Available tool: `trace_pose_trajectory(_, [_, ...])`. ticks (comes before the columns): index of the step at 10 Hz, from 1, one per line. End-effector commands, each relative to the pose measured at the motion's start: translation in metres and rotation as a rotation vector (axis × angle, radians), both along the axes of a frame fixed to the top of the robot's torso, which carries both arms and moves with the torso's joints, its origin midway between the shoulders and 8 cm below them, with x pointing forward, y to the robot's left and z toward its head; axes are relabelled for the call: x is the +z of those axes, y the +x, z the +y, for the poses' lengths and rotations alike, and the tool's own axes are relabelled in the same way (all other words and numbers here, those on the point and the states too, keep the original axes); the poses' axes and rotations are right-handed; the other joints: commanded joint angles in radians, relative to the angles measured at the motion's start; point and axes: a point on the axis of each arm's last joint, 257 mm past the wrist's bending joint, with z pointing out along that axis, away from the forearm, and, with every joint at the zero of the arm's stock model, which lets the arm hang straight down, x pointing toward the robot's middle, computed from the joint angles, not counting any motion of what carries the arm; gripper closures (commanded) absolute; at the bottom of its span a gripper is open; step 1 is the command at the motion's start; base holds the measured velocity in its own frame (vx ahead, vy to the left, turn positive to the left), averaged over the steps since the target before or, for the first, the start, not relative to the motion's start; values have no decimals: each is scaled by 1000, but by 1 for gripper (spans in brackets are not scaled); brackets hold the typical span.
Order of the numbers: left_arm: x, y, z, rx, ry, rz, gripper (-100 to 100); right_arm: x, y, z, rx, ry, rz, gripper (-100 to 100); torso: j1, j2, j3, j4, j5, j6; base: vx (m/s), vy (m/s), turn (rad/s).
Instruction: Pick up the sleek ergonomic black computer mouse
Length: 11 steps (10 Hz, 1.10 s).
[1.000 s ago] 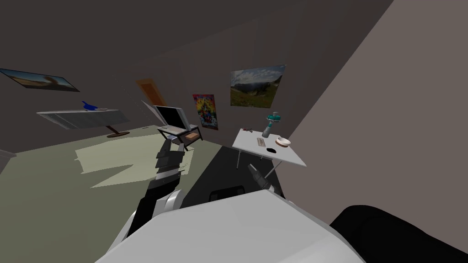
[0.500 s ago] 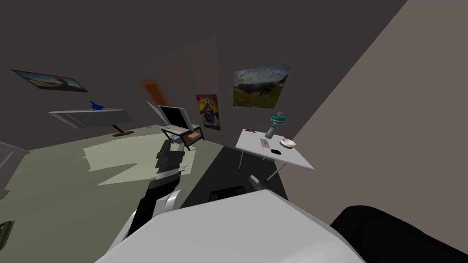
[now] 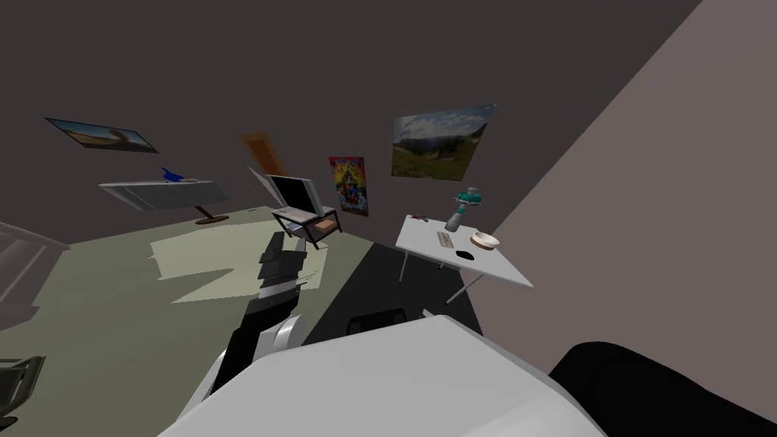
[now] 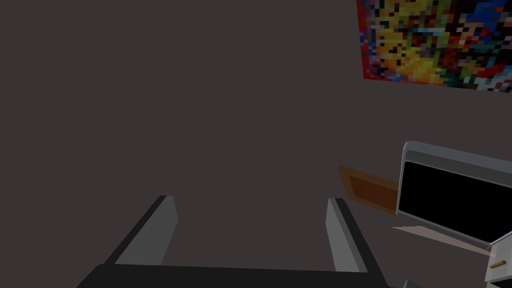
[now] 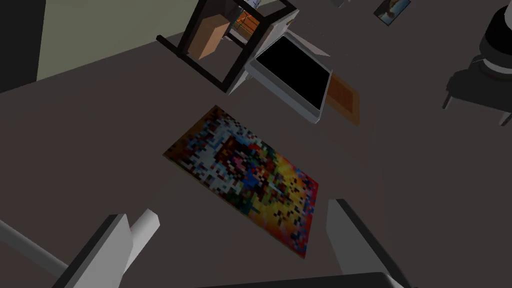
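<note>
Left end effector [image 4: 251,199] spread; small flat black mouse [image 3: 465,255] on white table [image 3: 425,237]

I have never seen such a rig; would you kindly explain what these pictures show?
This is a simulated two-armed robot in a house. The wide picture comes from its head camera; the other two come from cameras on its hands, each looking along a pincer. The left pincer and right pincer are open, holding nothing. On the white table lie the small black computer mouse it is meant to fetch, a shallow white bowl and a grey and teal toy airplane.
</note>
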Motion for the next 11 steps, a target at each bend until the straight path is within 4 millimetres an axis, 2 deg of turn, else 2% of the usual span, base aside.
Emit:
trace_pose_trajectory(1, [0,0,0,0,0,0,0,-21,-26,-10,47,-55,66,-100,0,0,0,0,0,0,28,43,72])
trace_pose_trajectory(2, [0,0,0,0,0,0,0,-22,-29,-16,67,-75,73,-100,1,0,0,0,0,0,30,37,62])
trace_pose_trajectory(3, [0,0,0,0,0,0,0,-41,-56,-26,107,-121,131,-100,0,-1,0,0,0,0,48,37,89])
trace_pose_trajectory(5, [0,0,0,0,0,0,0,-41,-60,-36,138,-153,143,-100,0,-2,-1,0,0,0,32,26,19])
trace_pose_trajectory(6, [0,0,0,0,0,0,0,-56,-87,-51,186,-204,199,-100,0,0,0,0,0,0,32,27,90])
trace_pose_trajectory(8, [0,0,0,0,0,0,0,-57,-91,-60,207,-228,210,-100,-1,-1,-1,0,0,0,24,16,28])
trace_pose_trajectory(9, [0,0,0,0,0,0,0,-69,-117,-78,253,-280,266,-100,-1,0,0,0,0,0,37,19,83])
trace_pose_trajectory(10, [0,0,0,0,0,0,0,-68,-119,-85,270,-298,273,-100,-1,-1,0,0,0,0,43,22,67])
trace_pose_trajectory(11, [0,0,0,0,0,0,0,-77,-144,-103,317,-347,323,-100,-1,-2,-1,0,0,0,50,24,122])
